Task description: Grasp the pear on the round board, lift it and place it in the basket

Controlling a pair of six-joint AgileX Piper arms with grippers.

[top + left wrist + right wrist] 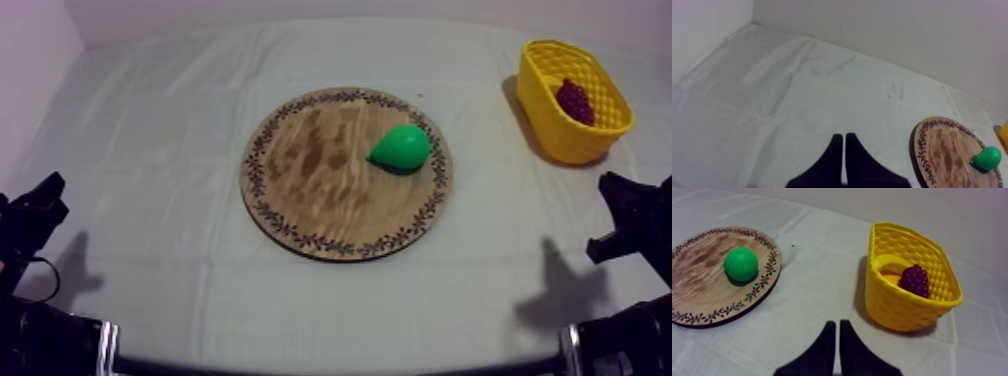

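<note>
Two black fingers of the left end effector lay pressed together in a narrow wedge, clenched on nothing. It sat low at the left near corner of the worktop and pointed out over the grey-white cloth, with the wooden board off to one side and well apart from it. The right end effector was clenched on nothing as well, its fingers lying side by side. It sat low at the right near corner and aimed at the strip of cloth between the board and the yellow basket, touching neither.

The pear lay on its side on the board, in the half toward the basket, near the patterned rim but inside it. It was bright green, smooth and a little glossy, plump at one end and tapering to a blunt tip at the other. The tip pointed toward the middle of the board and the worktop's left side. In the right wrist view the fruit showed end-on as a plain round ball. A small dark shadow lay under it on the wood. Nothing but the board touched it.

The basket stood upright at the far right of the worktop, well apart from the board, with a bunch of grapes, dark purple, resting inside it.
</note>
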